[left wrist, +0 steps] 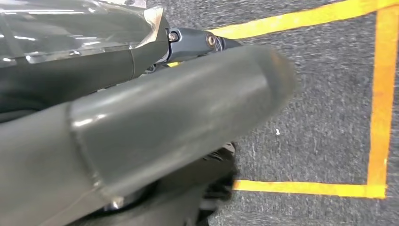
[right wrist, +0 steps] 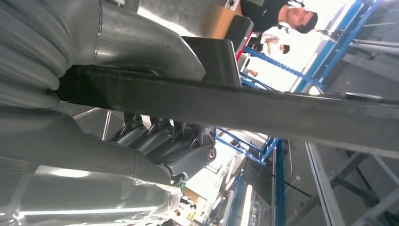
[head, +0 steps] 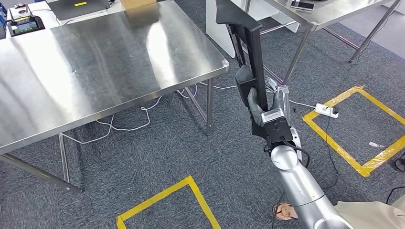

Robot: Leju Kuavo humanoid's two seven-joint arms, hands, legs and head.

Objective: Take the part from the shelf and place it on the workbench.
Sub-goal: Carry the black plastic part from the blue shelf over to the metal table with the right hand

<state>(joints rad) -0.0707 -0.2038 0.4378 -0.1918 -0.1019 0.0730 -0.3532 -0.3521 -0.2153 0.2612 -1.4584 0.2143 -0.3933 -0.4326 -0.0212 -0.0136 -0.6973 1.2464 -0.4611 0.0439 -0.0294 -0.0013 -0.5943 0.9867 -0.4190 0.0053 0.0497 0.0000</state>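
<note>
The part is a long black flat piece with a thicker block near its lower end. My right hand grips that lower end and holds the part upright above the carpet, right of the steel workbench. Close up, the part runs as a dark bar between the grey thumb and the darker fingers. My left hand hangs over the carpet with nothing in it, its thumb and a dark finger stretched out.
A tablet and a cardboard box sit at the workbench's far edge. A second steel table stands at the back right. On the floor are yellow tape squares, a power strip and white cables. People stand by blue shelving.
</note>
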